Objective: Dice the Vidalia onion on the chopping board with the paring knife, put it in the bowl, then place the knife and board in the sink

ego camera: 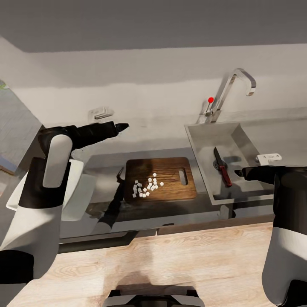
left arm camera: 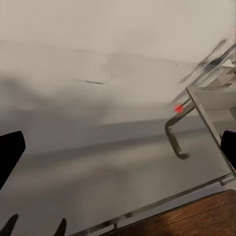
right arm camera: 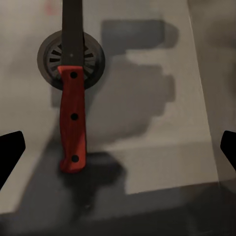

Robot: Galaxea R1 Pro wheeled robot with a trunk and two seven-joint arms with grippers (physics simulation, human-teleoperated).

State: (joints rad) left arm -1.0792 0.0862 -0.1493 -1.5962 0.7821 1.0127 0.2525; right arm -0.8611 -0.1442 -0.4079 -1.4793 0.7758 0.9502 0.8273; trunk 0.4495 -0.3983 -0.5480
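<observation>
The chopping board lies on the countertop with the Vidalia onion as small white dice on its left half. The paring knife rests in the sink, its dark blade over the drain and its red handle below my right gripper, which hovers open above the basin. My left gripper is open and raised behind the board, facing the wall; its wrist view catches the tap and a board corner. My left arm partly covers the white bowl.
A curved chrome tap with a red knob stands behind the sink. My left gripper's camera mount shows against the backsplash above the counter. A light wooden surface runs across the foreground, and a grey panel rises at far left.
</observation>
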